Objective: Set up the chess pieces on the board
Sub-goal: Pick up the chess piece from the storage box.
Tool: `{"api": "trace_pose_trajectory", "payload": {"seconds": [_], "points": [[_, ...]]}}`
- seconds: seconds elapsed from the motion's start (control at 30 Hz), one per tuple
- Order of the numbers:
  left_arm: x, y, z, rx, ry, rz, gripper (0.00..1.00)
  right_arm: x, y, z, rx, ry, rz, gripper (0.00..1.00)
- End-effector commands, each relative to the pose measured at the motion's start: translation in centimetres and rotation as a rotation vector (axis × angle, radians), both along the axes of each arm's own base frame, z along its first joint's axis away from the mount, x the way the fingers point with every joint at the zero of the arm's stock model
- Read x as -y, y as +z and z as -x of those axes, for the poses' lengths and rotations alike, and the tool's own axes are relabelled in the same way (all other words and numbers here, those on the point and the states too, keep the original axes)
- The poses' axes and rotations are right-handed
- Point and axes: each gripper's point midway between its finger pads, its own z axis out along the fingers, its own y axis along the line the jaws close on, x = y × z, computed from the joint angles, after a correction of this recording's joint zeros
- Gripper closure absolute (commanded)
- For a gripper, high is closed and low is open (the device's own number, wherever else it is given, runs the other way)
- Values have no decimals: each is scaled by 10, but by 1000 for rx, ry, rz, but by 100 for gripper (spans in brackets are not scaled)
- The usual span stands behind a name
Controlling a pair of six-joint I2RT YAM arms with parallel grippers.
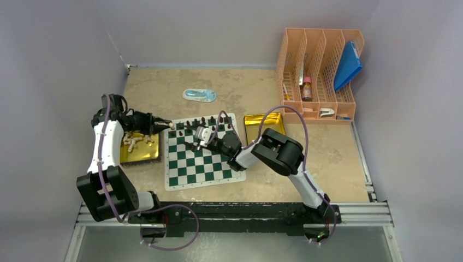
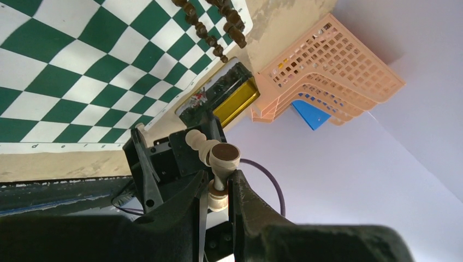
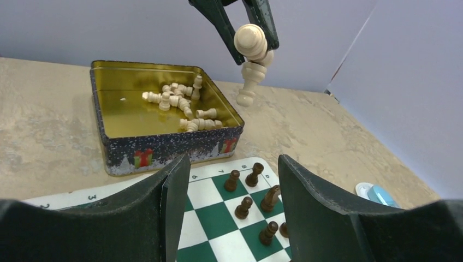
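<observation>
The left gripper (image 2: 218,185) clenches cream chess pieces (image 3: 248,41) aloft by the board's (image 1: 205,164) far left corner, presumably for placement; the right gripper (image 3: 233,164) hangs released over dark pieces (image 3: 243,207).

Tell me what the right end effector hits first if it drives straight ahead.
Probably the cream chess pieces held up by the left gripper; the gold tin lies beyond.

Board (image 3: 206,192) white border: rank digits 3, 6, 7 readable; edge letters in left wrist view blurred.
</observation>
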Motion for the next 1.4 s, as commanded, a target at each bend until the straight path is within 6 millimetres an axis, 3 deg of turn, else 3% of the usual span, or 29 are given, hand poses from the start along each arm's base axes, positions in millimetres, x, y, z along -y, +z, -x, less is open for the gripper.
{"api": "trace_pose_trajectory", "payload": {"seconds": [0.0, 0.57, 0.93, 1.17, 1.37], "points": [[9, 20, 0, 65, -24, 40, 87, 24, 119, 8, 275, -52, -395, 39], [21, 22, -2, 68, -68, 50, 87, -4, 125, 18, 309, -41, -385, 54], [25, 21, 3, 65, -68, 43, 87, -1, 125, 12, 296, -89, -401, 67], [26, 21, 2, 68, -74, 42, 87, 7, 132, 10, 256, -107, -466, 60], [26, 16, 2, 68, -74, 41, 88, 16, 136, 7, 230, -136, -501, 61]]}}
